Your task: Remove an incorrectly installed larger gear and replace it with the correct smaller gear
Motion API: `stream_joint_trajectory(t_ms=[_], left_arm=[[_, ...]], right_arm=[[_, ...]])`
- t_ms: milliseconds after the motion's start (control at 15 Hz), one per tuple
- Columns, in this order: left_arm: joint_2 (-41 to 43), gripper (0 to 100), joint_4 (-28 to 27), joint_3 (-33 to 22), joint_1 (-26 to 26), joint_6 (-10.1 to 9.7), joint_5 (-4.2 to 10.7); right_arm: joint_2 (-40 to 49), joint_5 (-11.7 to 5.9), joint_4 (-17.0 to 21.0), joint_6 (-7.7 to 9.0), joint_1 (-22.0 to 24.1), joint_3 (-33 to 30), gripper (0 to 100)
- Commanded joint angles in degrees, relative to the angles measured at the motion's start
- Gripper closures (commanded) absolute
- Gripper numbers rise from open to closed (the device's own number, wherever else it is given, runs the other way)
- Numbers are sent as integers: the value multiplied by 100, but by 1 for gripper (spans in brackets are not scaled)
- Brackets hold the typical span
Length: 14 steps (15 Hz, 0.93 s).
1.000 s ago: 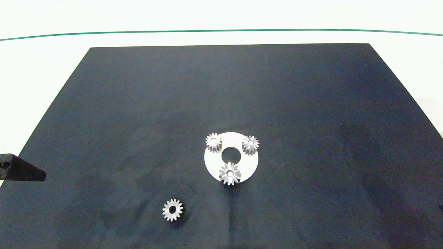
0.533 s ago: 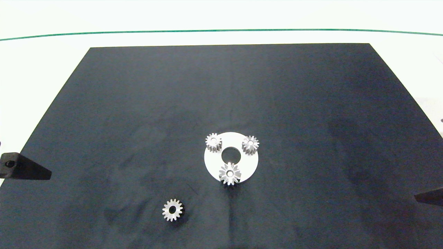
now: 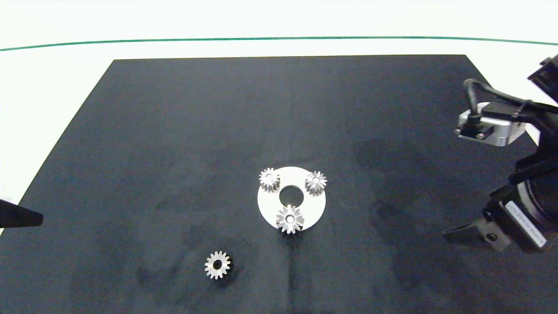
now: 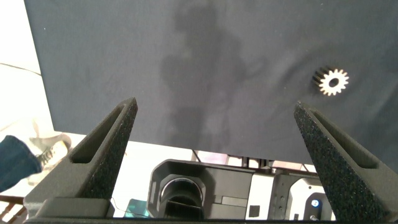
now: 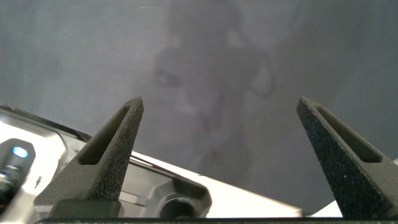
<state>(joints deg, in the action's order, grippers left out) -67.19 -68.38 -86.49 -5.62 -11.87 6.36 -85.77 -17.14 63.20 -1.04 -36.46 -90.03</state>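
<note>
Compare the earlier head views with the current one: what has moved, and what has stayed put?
The right pincer has swung in from the right edge over the black mat, open and empty. The left pincer has drawn back toward the left edge, also open. The larger gear, still on the white disc, and the smaller gear on the mat have not moved.

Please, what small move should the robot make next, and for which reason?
Probably the right gripper, open and empty, should travel over to above the larger gear. That gear sits on the white disc, while the smaller gear lies loose on the mat. The left gripper hangs open at the mat's edge.
</note>
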Motion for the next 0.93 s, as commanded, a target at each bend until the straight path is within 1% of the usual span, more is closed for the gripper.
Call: stream_joint_trajectory(t_ms=[67,200,267,333,400,467,533,600,667,733,800,867,933], left_arm=[[154,0,-35,10,-124,-8,5],[172,0,-35,1,-124,-8,5],[198,0,-35,1,-124,-8,5],[216,0,-35,1,-124,-8,5],[216,0,-35,1,-124,-8,5],[224,0,-35,-8,-124,-8,5],[242,0,-27,-8,-124,-8,5],[251,0,-18,-8,-124,-8,5],[259,0,-27,10,-141,1,5],[259,0,-35,27,-220,-8,5],[259,0,-35,36,-317,-8,5],[277,0,-35,36,-317,-8,5],[286,0,-35,36,-326,-8,5]], right_arm=[[-748,-404,79,95,-1153,-191,0],[-1047,-360,26,675,-1241,-428,0],[-1240,-316,-35,859,-1241,-656,0],[-1460,-299,-44,930,-1241,-903,0],[-1592,-299,-35,965,-1249,-1034,0],[-1890,-272,-35,1185,-1241,-1377,0],[-2040,-211,-35,1334,-1241,-1535,0],[-2198,35,-44,1501,-1241,-1746,0],[-2321,264,-53,1598,-1241,-1922,0],[-2462,422,-123,1659,-1241,-2080,0],[-2602,440,-229,1686,-1232,-2177,0],[-2681,448,-299,1782,-1232,-2230,0],[-2761,440,-352,1967,-1232,-2238,0]])
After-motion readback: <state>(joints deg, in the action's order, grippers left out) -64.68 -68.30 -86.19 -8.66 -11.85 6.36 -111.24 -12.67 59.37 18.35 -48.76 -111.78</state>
